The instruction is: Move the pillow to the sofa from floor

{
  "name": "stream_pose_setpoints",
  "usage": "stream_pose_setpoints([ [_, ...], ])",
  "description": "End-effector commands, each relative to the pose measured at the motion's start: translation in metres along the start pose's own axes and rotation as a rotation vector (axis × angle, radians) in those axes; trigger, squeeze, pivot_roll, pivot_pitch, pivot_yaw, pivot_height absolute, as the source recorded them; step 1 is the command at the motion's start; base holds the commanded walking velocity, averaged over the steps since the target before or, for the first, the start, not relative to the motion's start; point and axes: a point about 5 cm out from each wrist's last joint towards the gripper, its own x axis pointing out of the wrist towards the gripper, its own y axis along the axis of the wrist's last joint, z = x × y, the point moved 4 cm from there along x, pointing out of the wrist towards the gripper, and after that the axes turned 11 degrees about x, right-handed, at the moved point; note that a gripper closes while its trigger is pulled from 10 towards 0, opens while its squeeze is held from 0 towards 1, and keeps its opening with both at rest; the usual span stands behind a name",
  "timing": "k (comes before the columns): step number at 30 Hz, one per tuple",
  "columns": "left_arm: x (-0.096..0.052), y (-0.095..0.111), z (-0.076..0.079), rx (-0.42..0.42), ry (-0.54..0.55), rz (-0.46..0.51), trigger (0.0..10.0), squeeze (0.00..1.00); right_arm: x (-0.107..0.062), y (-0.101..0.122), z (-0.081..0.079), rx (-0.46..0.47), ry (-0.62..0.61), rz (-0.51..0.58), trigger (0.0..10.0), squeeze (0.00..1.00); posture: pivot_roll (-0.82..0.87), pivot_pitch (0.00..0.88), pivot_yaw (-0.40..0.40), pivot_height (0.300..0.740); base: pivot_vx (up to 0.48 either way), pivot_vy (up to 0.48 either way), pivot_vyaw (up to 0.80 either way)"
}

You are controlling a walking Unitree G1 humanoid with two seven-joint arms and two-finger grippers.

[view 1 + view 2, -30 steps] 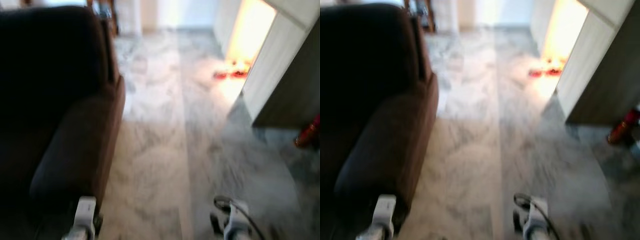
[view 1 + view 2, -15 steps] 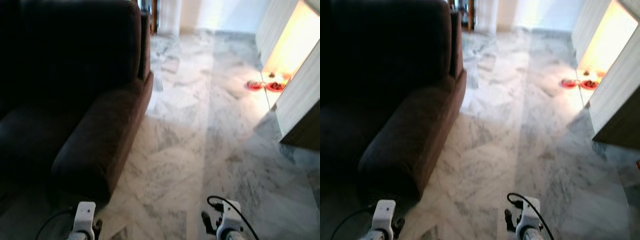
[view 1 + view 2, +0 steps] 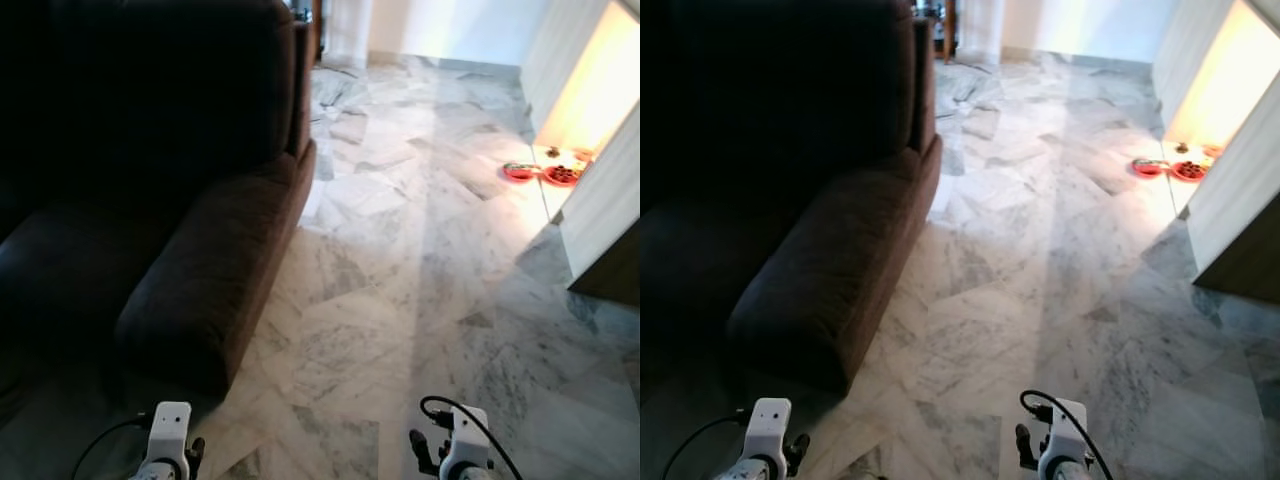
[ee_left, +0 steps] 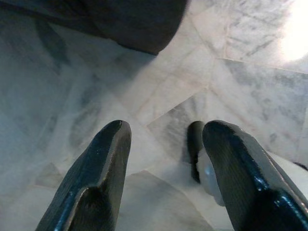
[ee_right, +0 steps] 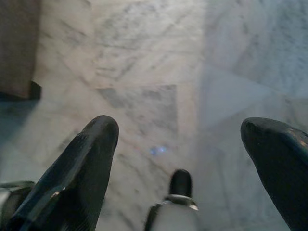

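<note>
Nearest the robot, both arms hang low over the marble floor [image 3: 400, 300], their white wrists showing at the foot of the head views. The left gripper [image 4: 166, 159] points down at pale tiles close to the front corner of the sofa [image 3: 200, 270], its two black fingers [image 4: 103, 168] spread apart with nothing between them; the rounded dark end of the sofa arm lies just beyond the fingertips. The right gripper [image 5: 178, 144] hangs over the floor to the right of the sofa, its fingers [image 5: 86, 163] spread wide and holding nothing, with a strip of the sofa's base visible at the edge of that wrist view. A black cable [image 3: 470, 420] loops off the right wrist. The sofa is dark brown, with a padded arm running away from the robot and a tall back behind the seat; the seat is in deep shade, and no pillow can be made out on it or on the floor beside it. Past the sofa, the grey-veined marble stretches on toward a bright white wall [image 3: 450, 25]. To the right of the sofa and well apart from it, a light wood-grain panel [image 3: 605, 200] stands beside a warmly lit opening, and two small red dishes [image 3: 540, 173] sit on the floor in that light.
</note>
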Motion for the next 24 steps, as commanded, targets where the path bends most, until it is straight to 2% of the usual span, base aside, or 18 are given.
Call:
stream_pose_setpoints([
  [1, -0.0001, -0.0014, -0.0033, -0.009, 0.017, -0.01, 10.0, 0.0, -0.001, -0.0029, 0.0042, -0.001, -0.012, -0.009, 10.0, 0.0, 0.03, 0.042, -0.04, 0.74, 0.0, 0.311, 0.0],
  [24, 0.0, -0.0015, -0.0054, -0.003, 0.016, -0.015, 10.0, 0.0, -0.0008, -0.0036, 0.0024, -0.009, -0.014, -0.01, 10.0, 0.0, 0.04, 0.044, -0.034, 0.74, 0.0, 0.315, 0.0],
])
